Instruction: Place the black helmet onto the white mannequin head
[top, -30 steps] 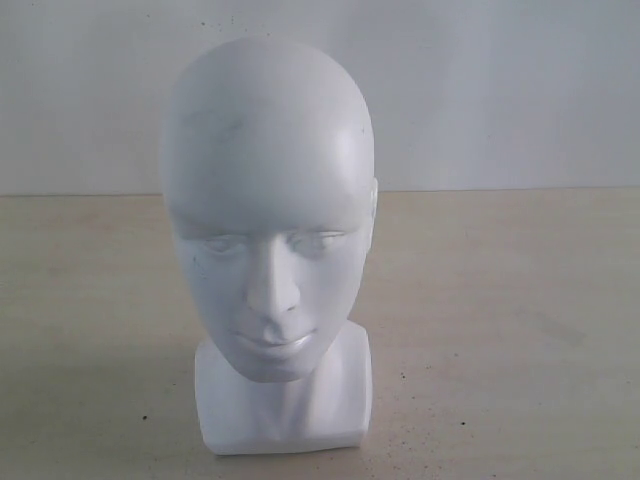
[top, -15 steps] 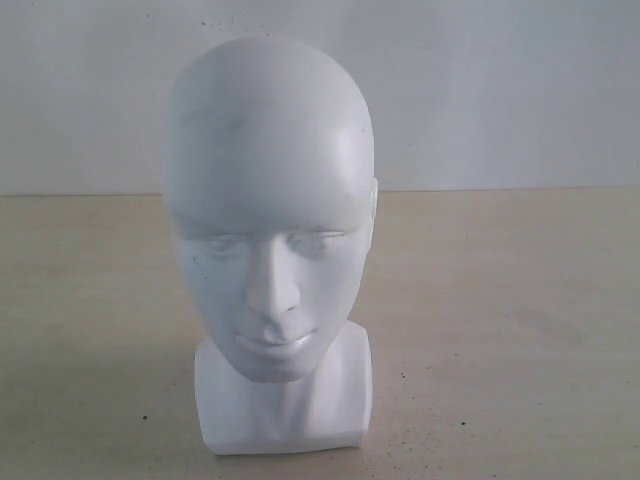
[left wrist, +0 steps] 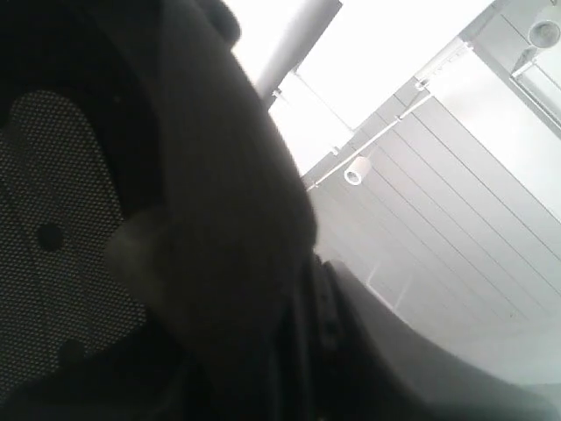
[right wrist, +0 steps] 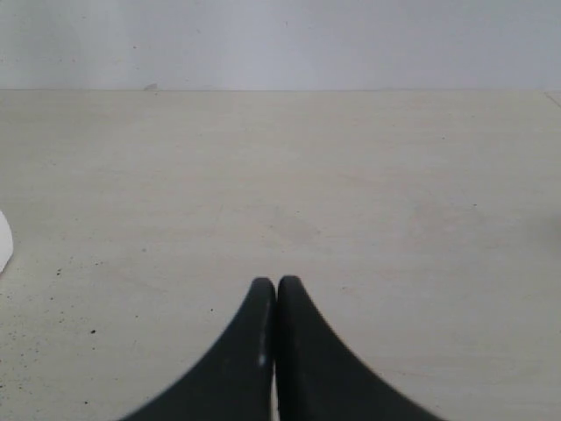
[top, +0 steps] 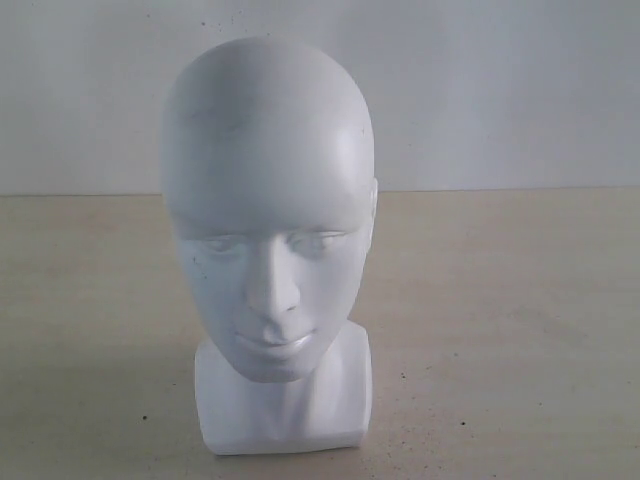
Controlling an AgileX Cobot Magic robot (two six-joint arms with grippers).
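The white mannequin head [top: 268, 200] stands upright on its blocky neck base in the middle of the exterior view, facing the camera, bare on top. The black helmet [left wrist: 210, 219] fills the left wrist view from very close. Its dark shell and mesh padded lining [left wrist: 53, 219] show against the ceiling, so it is held up in the air, outside the exterior view. My left gripper is shut on the helmet, and its fingers do not stand out from the dark. My right gripper [right wrist: 276, 285] is shut with nothing in it, low over bare table.
The beige tabletop [top: 500, 300] stretches on both sides of the head, with a pale wall [top: 500, 90] behind. A white edge [right wrist: 3, 241] shows at the border of the right wrist view. Ceiling panels and a track lamp [left wrist: 355, 171] show beyond the helmet.
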